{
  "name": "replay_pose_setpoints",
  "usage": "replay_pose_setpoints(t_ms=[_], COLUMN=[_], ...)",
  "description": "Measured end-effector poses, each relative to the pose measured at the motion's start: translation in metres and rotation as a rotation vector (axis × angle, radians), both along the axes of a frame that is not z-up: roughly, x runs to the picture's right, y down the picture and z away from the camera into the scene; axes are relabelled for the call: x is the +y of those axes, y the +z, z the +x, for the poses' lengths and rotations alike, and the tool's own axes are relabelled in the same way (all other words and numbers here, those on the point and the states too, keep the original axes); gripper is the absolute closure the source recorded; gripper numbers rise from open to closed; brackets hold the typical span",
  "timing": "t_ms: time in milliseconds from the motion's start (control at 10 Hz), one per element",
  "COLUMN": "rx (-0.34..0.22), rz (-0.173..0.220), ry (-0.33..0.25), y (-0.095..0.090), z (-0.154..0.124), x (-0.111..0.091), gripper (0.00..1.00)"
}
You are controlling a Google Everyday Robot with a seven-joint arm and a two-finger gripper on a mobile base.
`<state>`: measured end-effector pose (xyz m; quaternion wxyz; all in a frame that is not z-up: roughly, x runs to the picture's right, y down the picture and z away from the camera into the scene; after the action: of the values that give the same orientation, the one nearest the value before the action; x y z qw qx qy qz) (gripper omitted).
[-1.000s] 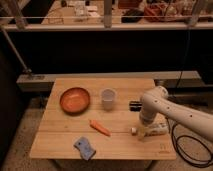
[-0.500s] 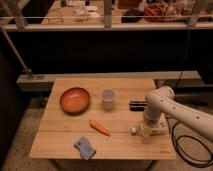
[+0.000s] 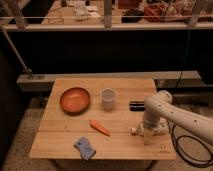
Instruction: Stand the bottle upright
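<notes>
Bottle (image 3: 135, 131): on its side, right front of tabletop (image 3: 60, 145), partly hidden under hand (image 3: 150, 133). Hand: low over bottle; open or closed, cannot tell. Step, judged: grasping. Next calls for firm hold, lift, tilt vertical, base down.

Warm, dim light fell from above onto the wooden table (image 3: 65, 145), and the space behind it stayed nearly black. The white arm (image 3: 167, 109) caught the strongest light. The gripper (image 3: 148, 132), low over the table's right front, looked pale and washed out.
</notes>
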<state>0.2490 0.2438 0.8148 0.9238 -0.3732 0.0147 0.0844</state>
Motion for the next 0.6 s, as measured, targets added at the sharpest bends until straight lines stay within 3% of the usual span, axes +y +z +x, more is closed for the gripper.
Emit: replay_pose_setpoints(t_ms=[300,600], rx=[-0.076,-0.110], rz=[0.006,0.008], ry=[0.014,-0.007], y=[0.001,0.003], z=[-0.006,-0.012], x=[-0.007,-0.007], gripper=[0.20,0.20])
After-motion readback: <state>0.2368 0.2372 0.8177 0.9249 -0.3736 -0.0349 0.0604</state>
